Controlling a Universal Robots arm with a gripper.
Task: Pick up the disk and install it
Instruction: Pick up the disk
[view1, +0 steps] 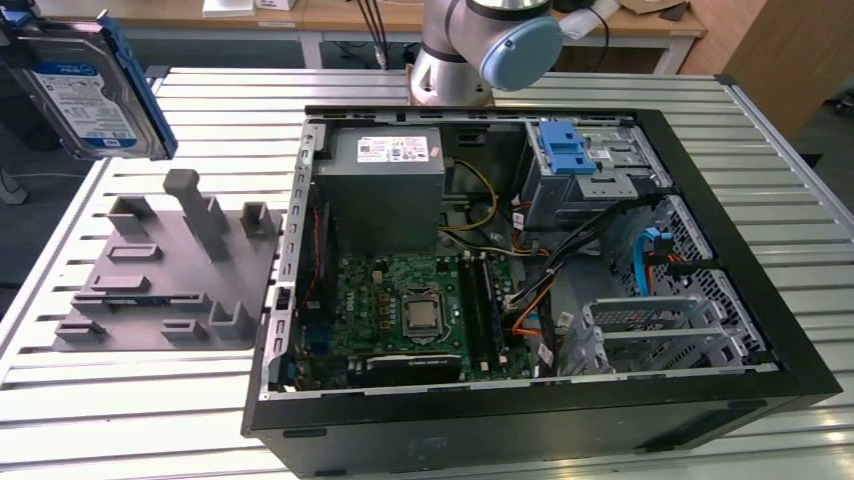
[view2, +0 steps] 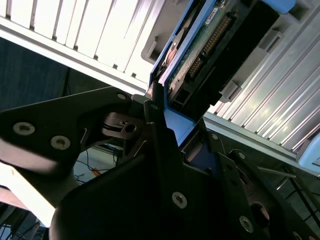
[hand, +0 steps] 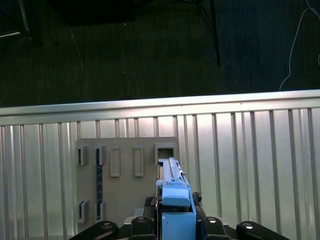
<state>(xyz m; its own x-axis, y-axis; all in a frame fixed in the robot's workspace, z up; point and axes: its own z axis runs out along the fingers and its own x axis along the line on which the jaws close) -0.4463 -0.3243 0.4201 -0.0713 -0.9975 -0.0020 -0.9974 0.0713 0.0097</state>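
The two black metal fingers (view2: 157, 125) of the gripper (view2: 180, 130) are standing nearly closed, pinching between them the blue plastic carrier frame of the disk (view2: 200, 45), a flat rectangular silver hard drive with a white-and-blue label. In the second wrist view its green circuit-board side is facing out beside them. Gripping the frame and not the drive body is probably sparing the board and label, and it is leaving the far end free for sliding into a bay. In the first wrist view the disk (hand: 170, 172) is pointing edge-on straight out from the gripper (hand: 175, 220). Beyond its tip, apart from it, the grey plastic holding fixture (hand: 125, 170) with slots and posts is lying on the ribbed aluminium table (hand: 250, 150). In the exterior view the disk (view1: 80, 90) is hanging upright above and clear of that fixture (view1: 160, 270), so the pick-up appears done. Well away from the fingers, the open black computer case (view1: 534, 400) is lying on its side, with the grey robot arm (view1: 481, 40) behind it.
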